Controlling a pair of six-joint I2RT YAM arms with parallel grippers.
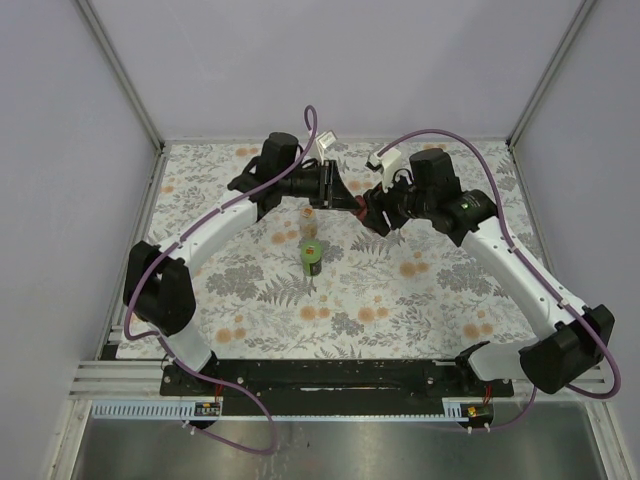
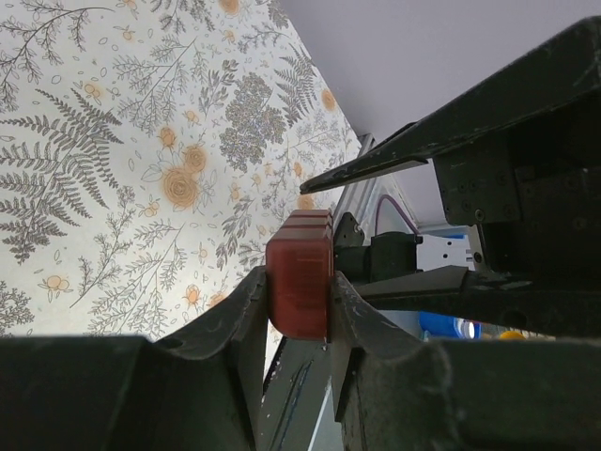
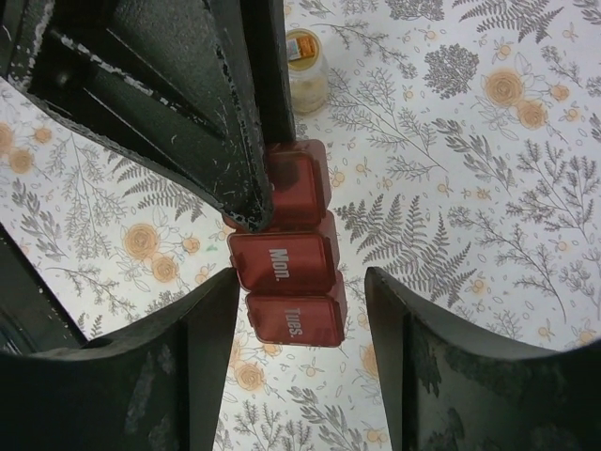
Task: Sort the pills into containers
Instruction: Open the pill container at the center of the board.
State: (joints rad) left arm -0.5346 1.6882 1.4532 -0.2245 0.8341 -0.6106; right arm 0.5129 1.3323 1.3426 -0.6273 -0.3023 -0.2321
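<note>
My left gripper is shut on one end of the dark-red pill box and holds it above the cloth; both fingers press its sides. In the right wrist view the pill box shows closed lids marked "Mon." and "Tues.", with the left gripper's finger over its far end. My right gripper is open, one finger on each side of the box's free end, with a gap on the right. From above, the two grippers meet at the box. No pills show.
A green bottle stands upright on the flowered cloth near the middle. A small pale-and-orange bottle stands just behind it and also shows as the pale bottle from the right wrist. Grey walls enclose the table.
</note>
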